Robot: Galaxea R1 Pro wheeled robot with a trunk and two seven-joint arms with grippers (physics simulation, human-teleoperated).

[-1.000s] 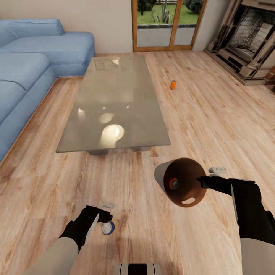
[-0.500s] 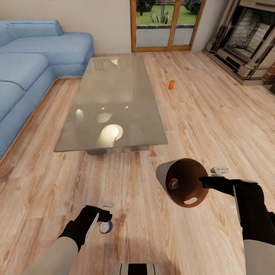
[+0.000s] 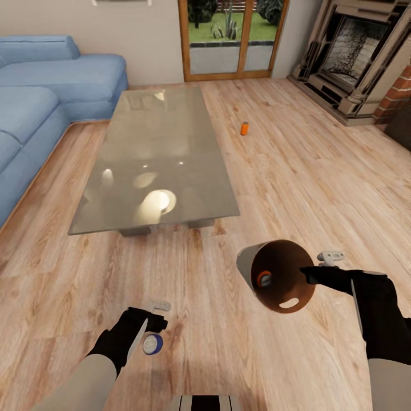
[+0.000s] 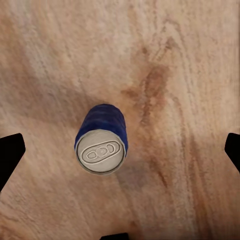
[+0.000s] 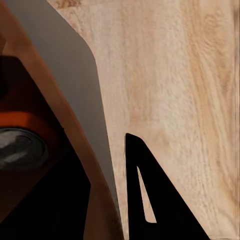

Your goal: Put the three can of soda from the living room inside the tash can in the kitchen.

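Observation:
A dark blue can of soda (image 3: 152,344) (image 4: 101,146) stands upright on the wood floor of the living room. My left gripper (image 3: 155,324) hangs open right over it, its fingertips (image 4: 10,155) wide apart on either side without touching. My right gripper (image 3: 306,275) is shut on the rim of the tash can (image 3: 274,274) (image 5: 75,95), held off the floor and tipped on its side. An orange can (image 3: 263,278) (image 5: 20,142) lies inside it. Another orange can (image 3: 244,128) stands on the floor beyond the glass table, to the right.
The large glass low table (image 3: 154,154) fills the middle ahead. A blue corner sofa (image 3: 34,103) runs along the left. Wood-framed glass doors (image 3: 231,34) are at the back, and a stone fireplace (image 3: 354,51) stands at the far right. Open floor lies right of the table.
The whole picture has shifted left, so the camera has turned right. Both arms hold their poses; the blue can stays under the left gripper and the tash can stays in the right.

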